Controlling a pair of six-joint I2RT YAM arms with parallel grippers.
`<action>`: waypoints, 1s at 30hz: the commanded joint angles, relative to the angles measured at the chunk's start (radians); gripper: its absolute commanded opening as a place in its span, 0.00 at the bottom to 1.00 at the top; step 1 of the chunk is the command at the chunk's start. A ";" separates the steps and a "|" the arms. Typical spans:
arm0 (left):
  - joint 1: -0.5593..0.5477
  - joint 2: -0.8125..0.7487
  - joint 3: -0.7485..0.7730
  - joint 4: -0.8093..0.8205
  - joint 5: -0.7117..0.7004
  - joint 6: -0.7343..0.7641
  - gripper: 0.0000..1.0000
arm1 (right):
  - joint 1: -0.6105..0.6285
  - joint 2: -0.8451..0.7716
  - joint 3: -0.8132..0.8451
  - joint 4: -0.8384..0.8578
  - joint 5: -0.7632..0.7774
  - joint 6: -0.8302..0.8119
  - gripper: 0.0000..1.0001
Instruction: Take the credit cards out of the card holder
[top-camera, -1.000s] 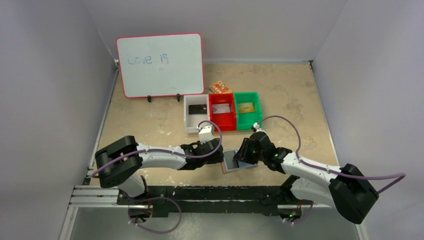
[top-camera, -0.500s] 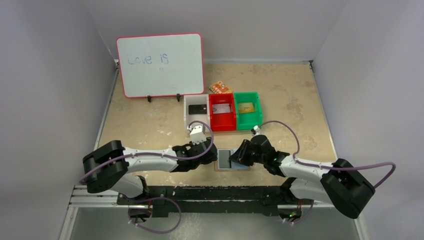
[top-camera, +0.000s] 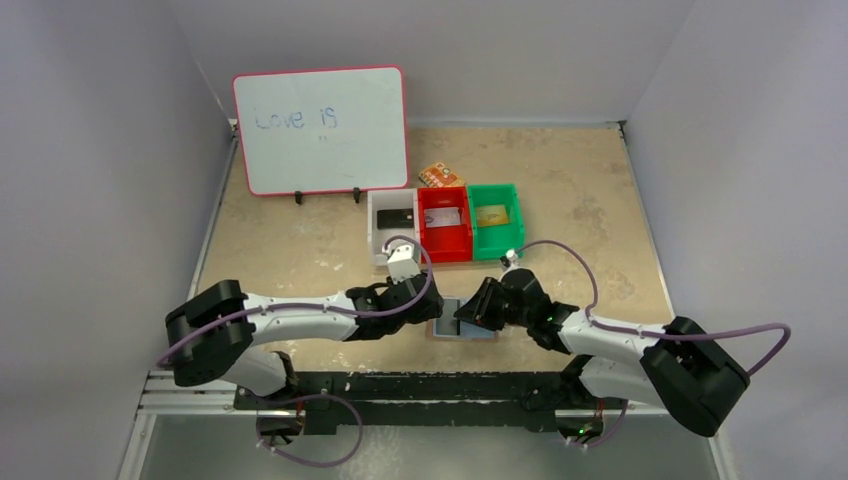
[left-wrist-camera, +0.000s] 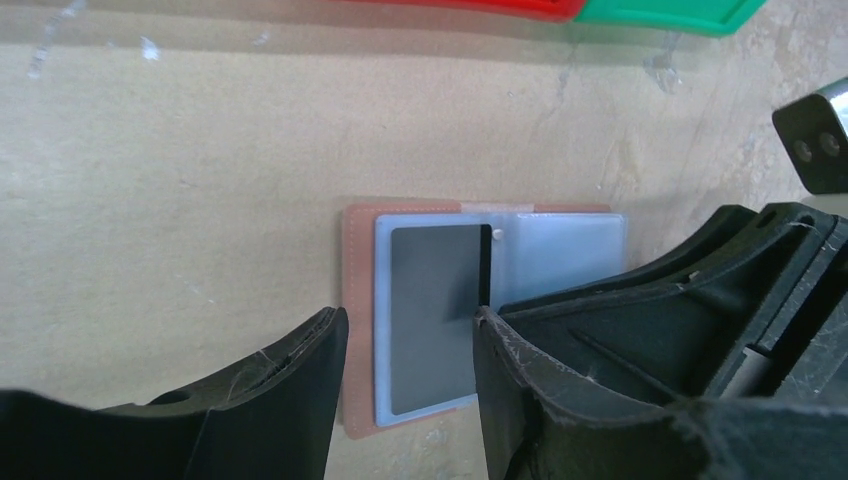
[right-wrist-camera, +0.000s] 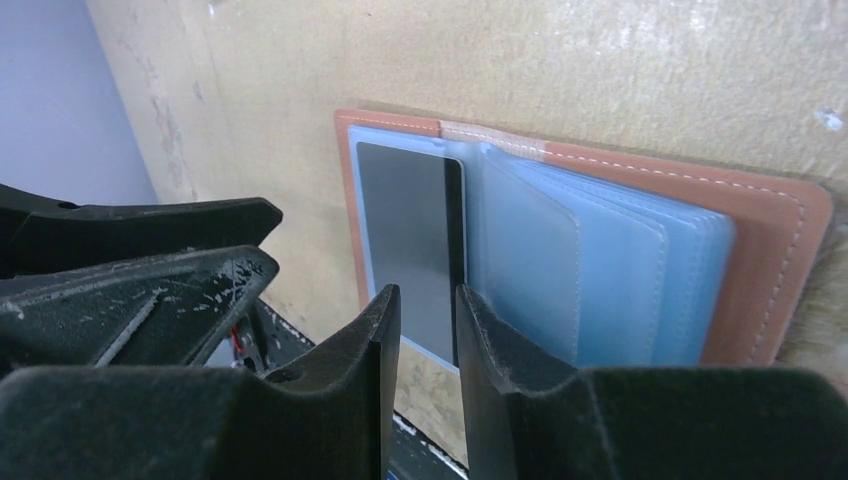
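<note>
The card holder (top-camera: 452, 327) lies open and flat on the table near the front edge, tan outside (left-wrist-camera: 358, 300) and pale blue inside (right-wrist-camera: 620, 260). A dark grey card (left-wrist-camera: 432, 310) sits in its leftmost sleeve and also shows in the right wrist view (right-wrist-camera: 405, 230). My left gripper (top-camera: 428, 312) is open, its jaws straddling the holder's left part (left-wrist-camera: 407, 318). My right gripper (top-camera: 472, 316) hovers over the card's right edge (right-wrist-camera: 428, 298), its jaws a narrow gap apart with nothing between them.
White (top-camera: 374, 238), red (top-camera: 446, 244) and green (top-camera: 497, 243) bins stand behind the holder, each with a card inside. An orange patterned packet (top-camera: 441, 176) lies behind them. A whiteboard (top-camera: 320, 128) stands at the back left. The table's front rail is close below.
The card holder has shifted left and now lies flat on the table. The left gripper has risen, the right one has moved left with the holder, and the right gripper now sits over the dark card.
</note>
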 joint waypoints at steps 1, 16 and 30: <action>-0.001 0.038 -0.006 0.124 0.101 0.024 0.48 | 0.002 -0.012 0.009 -0.036 0.009 -0.016 0.31; -0.008 0.184 0.076 0.059 0.154 0.046 0.32 | 0.001 0.122 0.016 0.060 0.029 -0.013 0.30; -0.024 0.209 0.051 0.055 0.133 0.020 0.03 | -0.001 0.058 -0.090 0.224 0.031 0.092 0.25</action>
